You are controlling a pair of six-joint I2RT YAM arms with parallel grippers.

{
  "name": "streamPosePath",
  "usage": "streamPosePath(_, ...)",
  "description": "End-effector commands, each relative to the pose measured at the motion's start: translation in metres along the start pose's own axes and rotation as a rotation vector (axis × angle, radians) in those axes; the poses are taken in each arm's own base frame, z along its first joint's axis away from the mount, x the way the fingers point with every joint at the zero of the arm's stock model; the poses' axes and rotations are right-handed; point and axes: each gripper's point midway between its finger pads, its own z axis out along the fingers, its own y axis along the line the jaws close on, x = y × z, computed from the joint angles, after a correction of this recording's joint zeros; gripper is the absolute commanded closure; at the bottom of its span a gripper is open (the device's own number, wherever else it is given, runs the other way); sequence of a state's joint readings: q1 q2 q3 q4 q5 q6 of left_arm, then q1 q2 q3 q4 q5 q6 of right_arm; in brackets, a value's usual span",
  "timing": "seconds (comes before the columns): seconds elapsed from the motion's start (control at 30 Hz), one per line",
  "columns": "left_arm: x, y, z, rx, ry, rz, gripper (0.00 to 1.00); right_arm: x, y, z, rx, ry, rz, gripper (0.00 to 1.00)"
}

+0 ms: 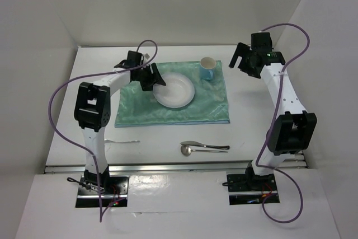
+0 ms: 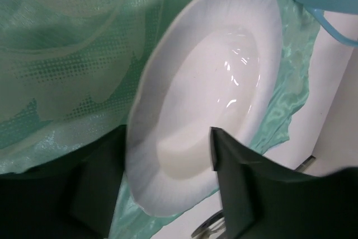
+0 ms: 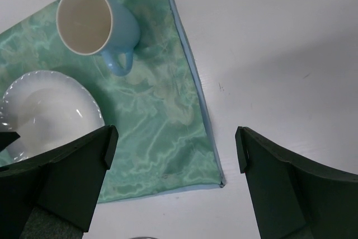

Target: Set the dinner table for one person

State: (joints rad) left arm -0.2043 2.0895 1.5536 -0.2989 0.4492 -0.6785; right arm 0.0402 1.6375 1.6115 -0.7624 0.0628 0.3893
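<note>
The dinner table [image 1: 162, 163] is a wide white top. On it lies a teal-green mat [image 1: 140, 113] carrying a white plate [image 1: 178, 90] and a light-blue cup [image 1: 207, 69]. My left gripper [image 1: 156, 80] sits at the plate's left rim. In the left wrist view its jaws [image 2: 168, 144] stand apart astride the plate [image 2: 207, 93] rim, open, gripping nothing. My right gripper [image 1: 241, 60] hovers right of the mat, open and empty [image 3: 175, 138], above the mat's corner [image 3: 156, 116]; cup [image 3: 89, 20] and plate [image 3: 50, 104] lie beyond it.
A fork [image 1: 122, 141] lies on the bare table near the left arm. A spoon [image 1: 188, 150] and a knife [image 1: 210, 146] lie side by side near the front middle. A metal rail [image 1: 168, 168] runs along the near edge. White walls enclose the table.
</note>
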Motion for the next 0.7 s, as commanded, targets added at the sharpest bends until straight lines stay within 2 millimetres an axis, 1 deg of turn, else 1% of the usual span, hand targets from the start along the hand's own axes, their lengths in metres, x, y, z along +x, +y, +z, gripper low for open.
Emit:
streamPosePath(0.0, -0.018, -0.01, -0.01, -0.014, -0.031, 0.065, 0.23, -0.007, 0.003, -0.032, -0.044, -0.049, -0.029, 0.0)
streamPosePath(0.03, -0.016, -0.004, -0.01, -0.039, -0.025, 0.065, 0.2, -0.004, 0.001, -0.033, -0.043, -0.045, -0.041, 0.0)
streamPosePath(0.07, -0.014, -0.009, -0.016, -0.054, -0.023, 0.081, 0.17, 0.001, 0.002, -0.036, -0.056, -0.038, -0.042, 0.0)
streamPosePath(0.1, -0.019, -0.011, -0.027, -0.081, -0.055, 0.097, 0.12, 0.004, 0.002, -0.038, -0.068, -0.031, -0.054, 0.0)
streamPosePath(0.13, -0.023, -0.012, -0.035, -0.098, -0.069, 0.122, 0.04, 0.008, 0.001, -0.039, -0.064, -0.023, -0.055, 0.0)
streamPosePath(0.17, -0.023, -0.013, -0.044, -0.116, -0.077, 0.135, 0.03, 0.008, 0.0, -0.044, -0.068, -0.031, -0.064, 0.0)
streamPosePath(0.2, -0.02, -0.009, -0.053, -0.176, -0.083, 0.143, 0.03, 0.015, -0.003, -0.042, -0.059, -0.01, -0.065, 0.0)
streamPosePath(0.23, -0.026, -0.018, -0.075, -0.192, -0.13, 0.156, 0.03, 0.012, -0.002, -0.047, -0.065, -0.024, -0.064, 0.0)
streamPosePath(0.27, -0.018, -0.01, -0.083, -0.228, -0.129, 0.148, 0.0, 0.017, -0.003, -0.048, -0.071, -0.015, -0.064, 0.0)
streamPosePath(0.3, -0.018, -0.004, -0.095, -0.282, -0.162, 0.137, 0.0, 0.02, -0.002, -0.051, -0.08, -0.013, -0.065, 0.0)
streamPosePath(0.33, -0.016, -0.013, -0.118, -0.281, -0.202, 0.138, 0.0, 0.02, -0.002, -0.051, -0.08, -0.013, -0.065, 0.0)
streamPosePath(0.37, -0.01, -0.009, -0.128, -0.302, -0.214, 0.126, 0.0, 0.024, -0.004, -0.048, -0.076, -0.002, -0.065, 0.0)
streamPosePath(0.4, 0.001, 0.01, -0.134, -0.378, -0.228, 0.078, 0.01, 0.023, -0.001, -0.053, -0.094, -0.007, -0.065, 0.0)
streamPosePath(0.43, 0.012, 0.02, -0.145, -0.433, -0.222, 0.046, 0.01, 0.023, -0.002, -0.053, -0.094, -0.008, -0.076, 0.0)
streamPosePath(0.47, 0.017, 0.02, -0.164, -0.454, -0.262, 0.021, 0.03, 0.027, -0.001, -0.052, -0.101, 0.005, -0.076, 0.0)
streamPosePath(0.5, 0.034, 0.037, -0.168, -0.512, -0.248, -0.027, 0.07, 0.026, 0.001, -0.056, -0.117, 0.0, -0.076, 0.0)
streamPosePath(0.53, 0.04, 0.05, -0.178, -0.563, -0.274, -0.114, 0.07, 0.024, 0.003, -0.055, -0.122, -0.01, -0.076, 0.0)
streamPosePath(0.57, 0.051, 0.056, -0.183, -0.588, -0.265, -0.15, 0.07, 0.026, 0.004, -0.054, -0.133, -0.005, -0.076, 0.0)
streamPosePath(0.6, 0.075, 0.07, -0.194, -0.635, -0.234, -0.198, 0.07, 0.027, 0.007, -0.054, -0.149, 0.001, -0.077, 0.0)
streamPosePath(0.63, 0.088, 0.075, -0.197, -0.651, -0.227, -0.265, 0.07, 0.03, 0.008, -0.052, -0.157, 0.008, -0.077, 0.0)
streamPosePath(0.67, 0.099, 0.081, -0.2, -0.674, -0.221, -0.303, 0.07, 0.028, 0.011, -0.052, -0.173, -0.002, -0.078, 0.0)
